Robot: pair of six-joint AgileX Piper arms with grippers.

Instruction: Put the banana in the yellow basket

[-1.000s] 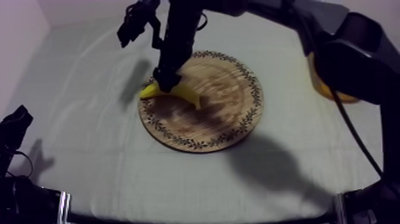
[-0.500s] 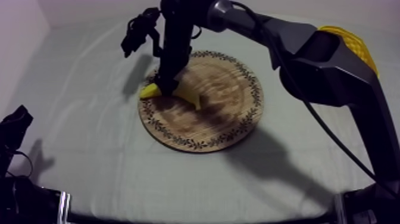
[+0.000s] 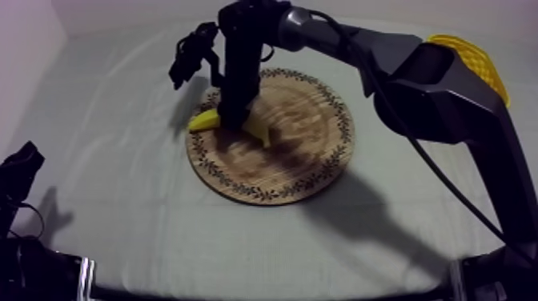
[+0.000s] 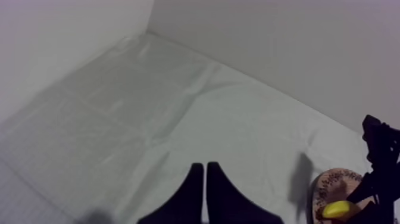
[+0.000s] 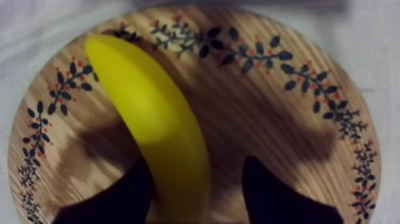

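A yellow banana [image 3: 205, 121] lies on the left part of the round wooden board [image 3: 296, 152] with the patterned rim. My right gripper [image 3: 234, 120] stands straight down over it. In the right wrist view its fingers [image 5: 271, 193] are apart on either side of the banana [image 5: 155, 125], with a gap showing at one side, so it is open. My left gripper [image 3: 22, 170] rests low at the table's left edge, and its fingers [image 4: 205, 167] lie together, shut on nothing. From the left wrist view the banana [image 4: 337, 209] and board [image 4: 331, 180] show far off beneath the other arm.
The yellow basket [image 3: 474, 56] stands at the back right, partly behind my right arm [image 3: 432, 88]. That arm spans the table from the right side to the board. Grey-white cloth [image 3: 120, 208] lies bare in front and to the left.
My right gripper has come down and shifted slightly right onto the banana. The arm's upper part has swung, uncovering the basket's top. The banana and left arm have not moved.
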